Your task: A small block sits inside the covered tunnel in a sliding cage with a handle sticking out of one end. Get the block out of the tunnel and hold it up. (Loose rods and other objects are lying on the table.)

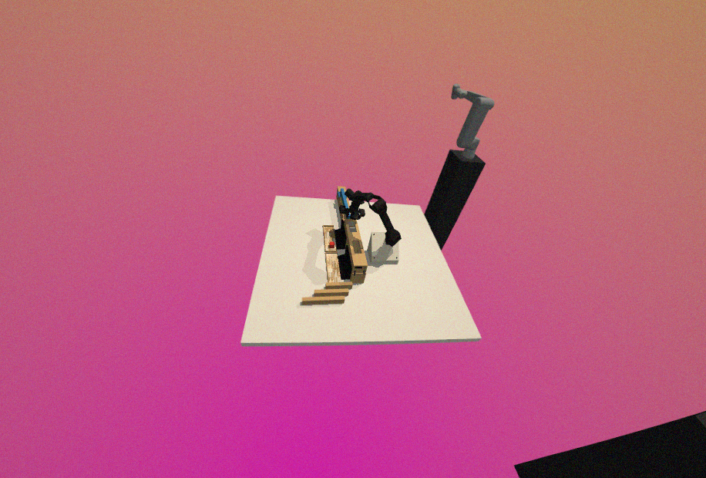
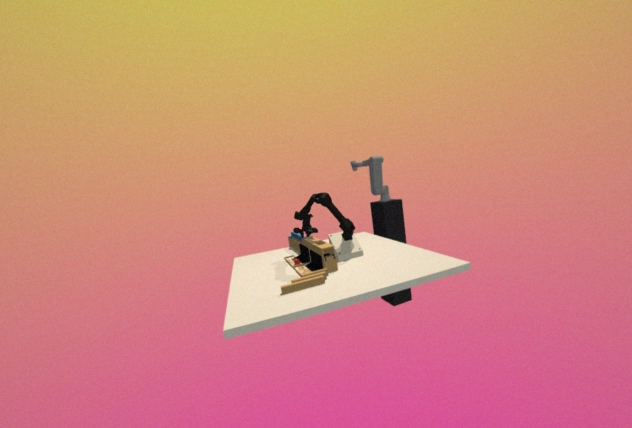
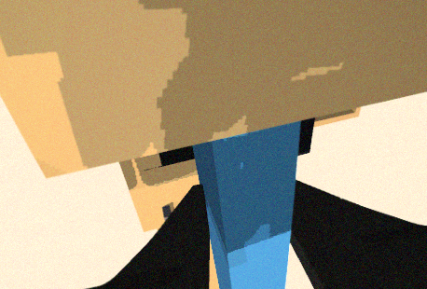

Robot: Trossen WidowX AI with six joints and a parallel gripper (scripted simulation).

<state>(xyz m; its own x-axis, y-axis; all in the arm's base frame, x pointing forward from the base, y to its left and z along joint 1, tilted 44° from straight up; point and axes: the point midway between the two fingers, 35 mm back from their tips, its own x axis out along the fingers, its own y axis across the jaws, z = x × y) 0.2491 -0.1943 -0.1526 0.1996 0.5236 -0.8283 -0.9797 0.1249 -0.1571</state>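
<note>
Fingers (image 1: 349,213) (image 2: 305,234) shut on blue handle (image 1: 343,198) (image 2: 295,235) (image 3: 254,186).

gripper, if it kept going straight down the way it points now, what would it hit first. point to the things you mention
Probably the tan wooden track (image 1: 341,187) (image 2: 293,244) (image 3: 213,272) beneath the long blue bar (image 1: 342,196) (image 2: 295,235) (image 3: 257,270) that the gripper (image 1: 350,213) (image 2: 305,235) (image 3: 236,187) is clamped on, though the depth below the fingertips is unclear.

Blue bar (image 1: 343,196) (image 2: 295,235) (image 3: 257,186): darker blue where shaded, bright blue at lower end in wrist view.
Tunnel housing (image 1: 355,242) (image 2: 321,244) (image 3: 113,93): tan, patched with brown shadow.
Small block (image 1: 331,244) (image 2: 297,261), beside housing: red.
Tray (image 1: 333,266) (image 2: 303,270), beside housing: pale, brown-streaked.
Rods (image 1: 323,300) (image 2: 303,284), near housing end: plain tan.
Tabletop (image 1: 410,315) (image 2: 402,272), under housing: cream.
Gripper (image 1: 354,213) (image 2: 305,231) (image 3: 236,187), at blue bar: black.
</note>
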